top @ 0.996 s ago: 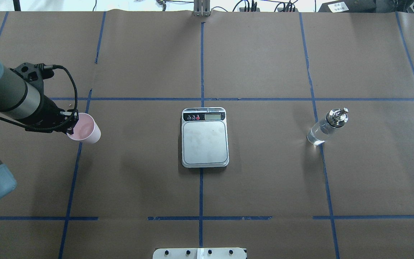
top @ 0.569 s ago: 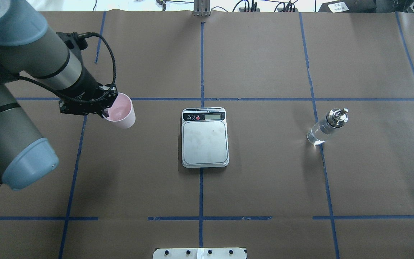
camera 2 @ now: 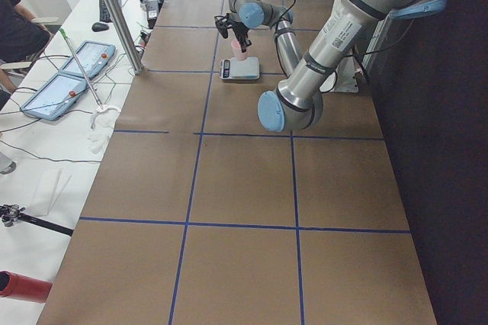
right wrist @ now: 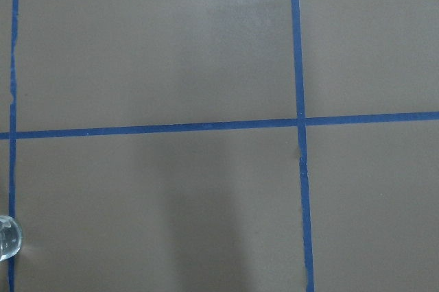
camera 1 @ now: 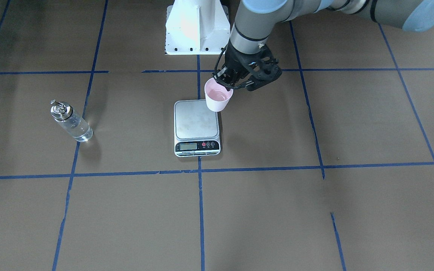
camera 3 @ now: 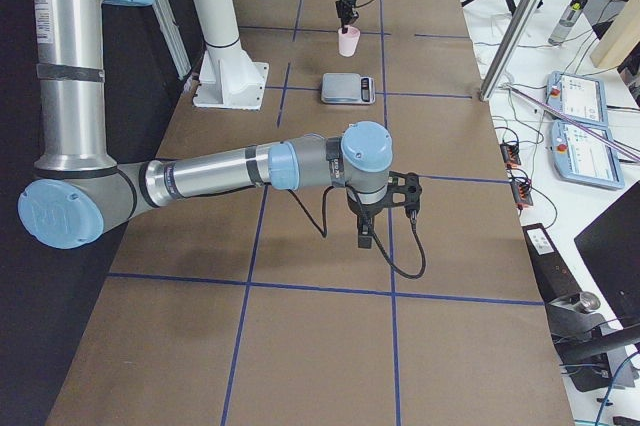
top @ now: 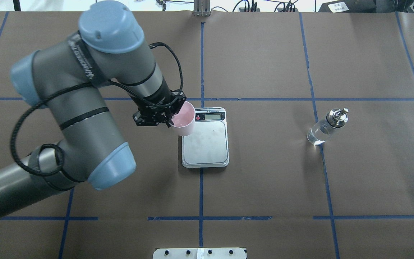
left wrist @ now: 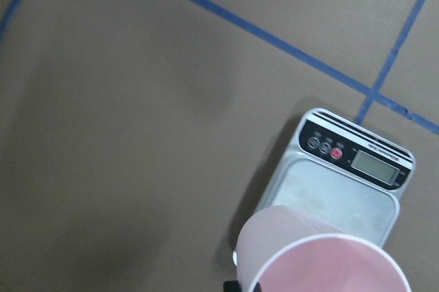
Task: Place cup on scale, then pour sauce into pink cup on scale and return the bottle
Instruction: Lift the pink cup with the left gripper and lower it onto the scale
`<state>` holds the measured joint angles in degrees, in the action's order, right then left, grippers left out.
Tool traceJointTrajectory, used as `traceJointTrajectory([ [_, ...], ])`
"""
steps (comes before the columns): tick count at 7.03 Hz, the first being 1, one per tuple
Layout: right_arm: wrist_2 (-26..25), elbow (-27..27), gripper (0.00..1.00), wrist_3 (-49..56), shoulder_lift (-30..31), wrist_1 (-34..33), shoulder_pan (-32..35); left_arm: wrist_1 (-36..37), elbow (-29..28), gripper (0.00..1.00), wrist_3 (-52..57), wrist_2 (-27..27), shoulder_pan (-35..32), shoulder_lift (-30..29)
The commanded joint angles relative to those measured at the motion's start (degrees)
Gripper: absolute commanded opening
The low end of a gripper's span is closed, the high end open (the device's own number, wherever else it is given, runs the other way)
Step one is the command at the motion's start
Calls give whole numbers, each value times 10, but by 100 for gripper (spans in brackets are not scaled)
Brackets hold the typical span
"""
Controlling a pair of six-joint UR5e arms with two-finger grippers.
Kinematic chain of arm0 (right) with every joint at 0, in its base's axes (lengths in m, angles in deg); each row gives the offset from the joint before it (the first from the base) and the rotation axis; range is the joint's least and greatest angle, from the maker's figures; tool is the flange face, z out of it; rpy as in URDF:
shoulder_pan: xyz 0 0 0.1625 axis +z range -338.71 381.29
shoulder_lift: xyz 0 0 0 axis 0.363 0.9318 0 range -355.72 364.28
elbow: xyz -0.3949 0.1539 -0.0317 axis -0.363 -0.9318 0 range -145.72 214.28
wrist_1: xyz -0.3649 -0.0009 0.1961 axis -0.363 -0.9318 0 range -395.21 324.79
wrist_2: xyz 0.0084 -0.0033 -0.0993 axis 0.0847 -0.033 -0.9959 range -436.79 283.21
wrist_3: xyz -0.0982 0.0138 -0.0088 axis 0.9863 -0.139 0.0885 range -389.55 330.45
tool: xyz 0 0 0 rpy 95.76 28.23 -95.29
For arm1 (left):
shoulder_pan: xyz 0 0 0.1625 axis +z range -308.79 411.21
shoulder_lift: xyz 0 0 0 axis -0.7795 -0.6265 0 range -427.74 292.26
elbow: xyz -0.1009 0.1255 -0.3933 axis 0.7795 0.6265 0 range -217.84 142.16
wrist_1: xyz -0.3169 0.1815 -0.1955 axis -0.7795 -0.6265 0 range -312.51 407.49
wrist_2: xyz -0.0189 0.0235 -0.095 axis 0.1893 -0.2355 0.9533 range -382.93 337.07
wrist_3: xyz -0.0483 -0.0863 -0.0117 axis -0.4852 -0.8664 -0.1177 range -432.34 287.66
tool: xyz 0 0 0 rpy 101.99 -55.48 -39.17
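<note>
- The cup (top: 184, 120) has been carried within the last second from the left part of the worktop (top: 264, 180) to the scale (top: 205, 144), and now overlaps its corner by the display.
- The cup is gripped at the rim by the closed left tool (top: 171, 118) and appears to be held clear of the platform.
- Placing is judged nearly done; centring and lowering remain.
- The bottle (top: 325, 127) stands unmoved, well apart.
- The right tool (camera 3: 365, 236) is open.
</note>
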<state>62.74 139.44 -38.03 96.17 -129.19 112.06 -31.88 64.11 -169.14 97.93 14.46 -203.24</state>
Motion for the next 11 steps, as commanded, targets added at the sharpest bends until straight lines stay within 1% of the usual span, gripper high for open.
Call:
traceJointTrajectory([
  [1,0,0,100,-4,2,11,-2,-68,-98,0,-61,-20,30,-41],
  [2,2,0,100,-4,4,13,-2,-71,-115,0,-61,-43,43,-46],
  [8,0,-2,100,-4,2,13,-2,-78,-116,0,-60,-42,48,-32],
  [9,0,-3,100,-4,2,13,-2,-78,-116,33,-59,-41,48,-31],
  [10,0,-3,100,-3,-1,11,-2,-77,-109,99,-53,-41,48,-31],
  [11,2,-2,100,-3,-3,11,-2,-75,-97,100,-53,-41,48,-30],
])
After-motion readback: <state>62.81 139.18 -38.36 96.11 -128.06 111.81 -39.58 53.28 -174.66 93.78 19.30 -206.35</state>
